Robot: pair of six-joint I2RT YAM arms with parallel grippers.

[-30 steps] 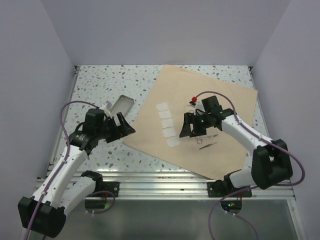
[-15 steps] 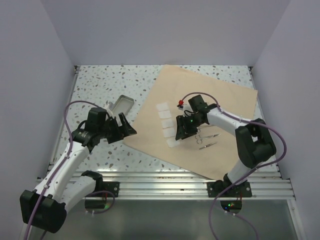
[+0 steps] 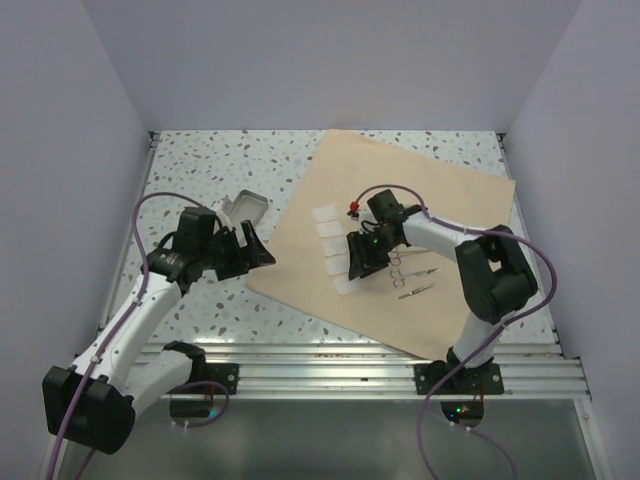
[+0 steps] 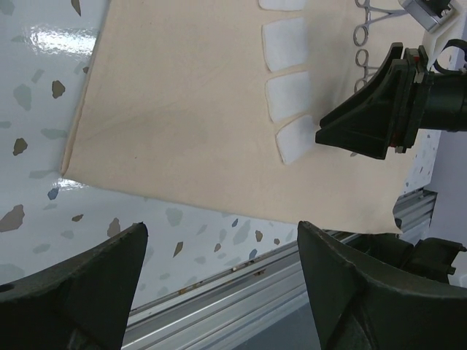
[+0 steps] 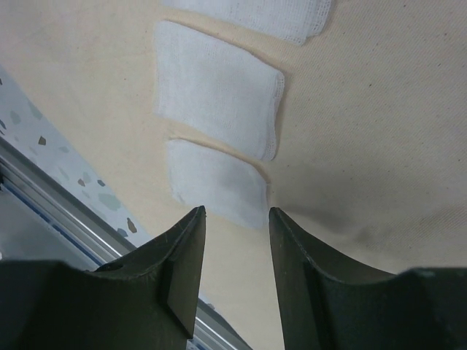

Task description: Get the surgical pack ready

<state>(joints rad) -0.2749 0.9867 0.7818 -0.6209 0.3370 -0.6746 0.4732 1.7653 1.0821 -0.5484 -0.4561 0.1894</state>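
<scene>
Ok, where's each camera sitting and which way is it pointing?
Top external: above and behind the bases, looking down on the table; both arms, left gripper and right gripper show.
Left wrist: on the left arm, facing across the wrap sheet toward the right gripper; own fingers below.
Right wrist: close above the gauze squares, facing down; own fingers below.
Shared: all show wrap sheet and gauze squares.

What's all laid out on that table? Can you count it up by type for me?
White gauze squares: 5
Steel scissor-handled instruments: at least 2
Silver tray: 1
Tan wrap sheet: 1
Total: at least 9
</scene>
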